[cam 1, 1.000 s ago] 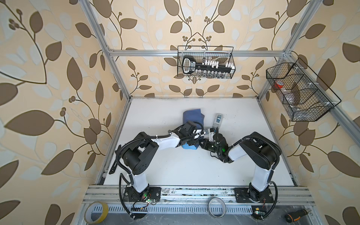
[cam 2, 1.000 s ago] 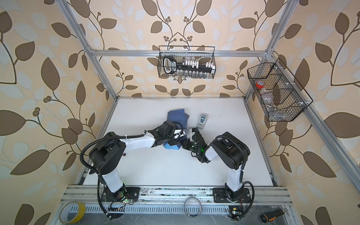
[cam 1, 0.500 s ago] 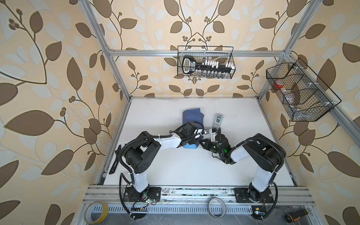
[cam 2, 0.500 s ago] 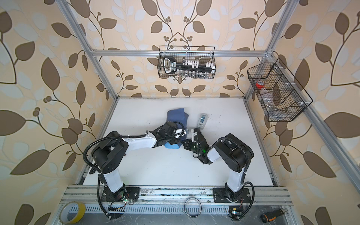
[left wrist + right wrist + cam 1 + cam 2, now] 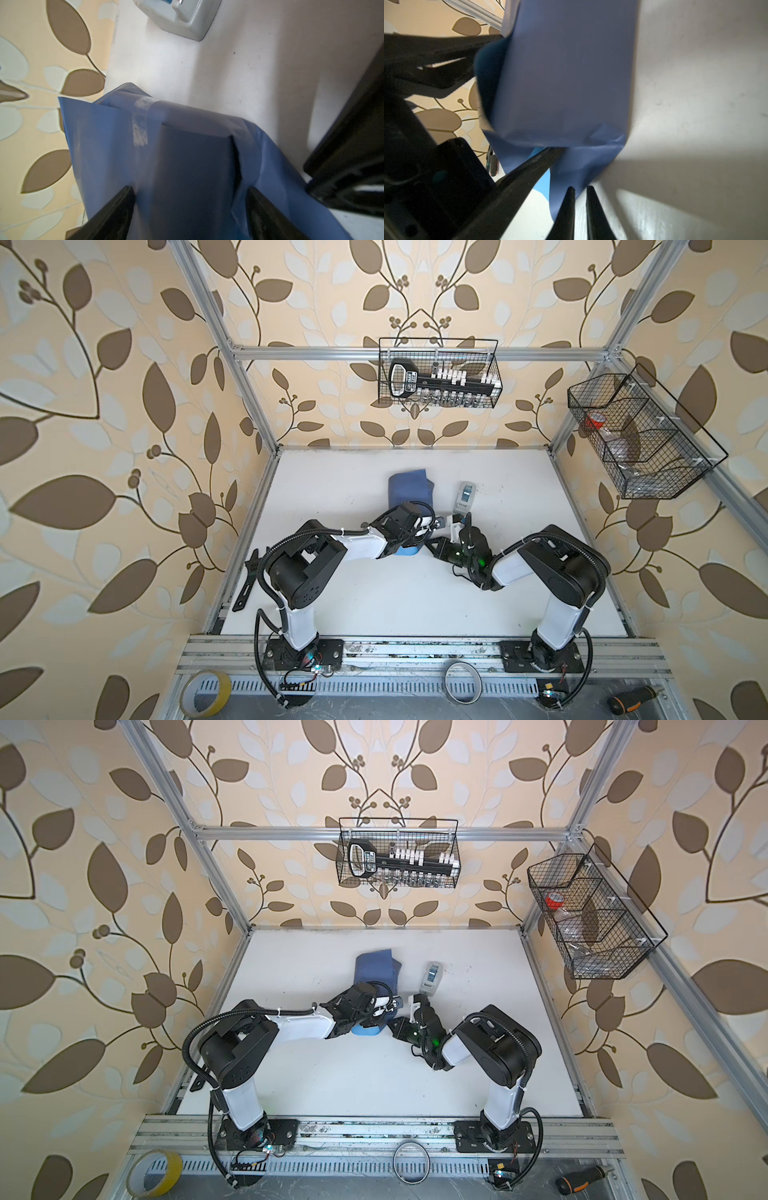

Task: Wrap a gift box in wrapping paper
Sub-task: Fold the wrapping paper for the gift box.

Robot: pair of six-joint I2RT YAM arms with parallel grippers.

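Observation:
The gift box is hidden inside the wrapping paper (image 5: pixel 409 489) (image 5: pixel 376 969), a slate-blue parcel lying mid-table in both top views. A light blue paper end (image 5: pixel 405 551) sticks out under my left wrist. My left gripper (image 5: pixel 424 531) (image 5: pixel 189 187) reaches down over the parcel. Its jaws are wide and hug the papered box (image 5: pixel 195 166) on both sides. A strip of tape (image 5: pixel 140 124) holds one fold. My right gripper (image 5: pixel 430 546) (image 5: pixel 579 188) sits low beside the parcel (image 5: pixel 564 72), nearly closed, with its fingertips at the edge of a paper flap (image 5: pixel 581 166), not yet holding it.
A grey-white tape dispenser (image 5: pixel 465 495) (image 5: pixel 172 16) stands just behind the right gripper. Wire baskets hang on the back wall (image 5: pixel 438 373) and the right wall (image 5: pixel 640 439). A black tool (image 5: pixel 249 580) lies at the table's left edge. Tape rolls (image 5: pixel 205 693) sit on the front rail.
Both grippers stay at the parcel. The left arm's elbow has swung slightly to the right. The parcel has barely shifted.

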